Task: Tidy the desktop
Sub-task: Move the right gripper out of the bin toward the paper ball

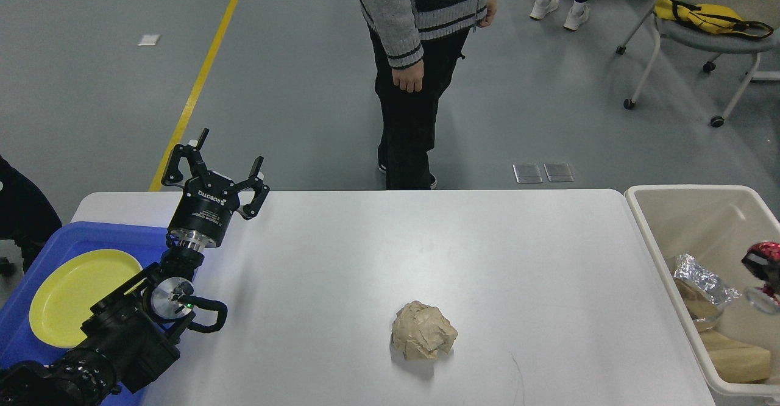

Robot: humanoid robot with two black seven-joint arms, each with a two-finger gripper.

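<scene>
- Our left claw (226, 158): fingers spread apart, gripping nothing, raised over the tabletop's (499, 259) far-left corner.
- Our right claw (762, 263): barely in view at the right edge over the beige bin (664, 253), something red on it; can't tell its state.
- Crumpled brown paper ball (423, 338) lies on the tabletop, centre-front.
- Yellow plate (73, 293) sits in the blue tray (61, 241) on the left.

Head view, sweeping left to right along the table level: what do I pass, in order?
Yellow plate in the blue tray → left gripper, jaws open → crumpled brown paper ball on the desktop → beige bin → foil wad.
</scene>
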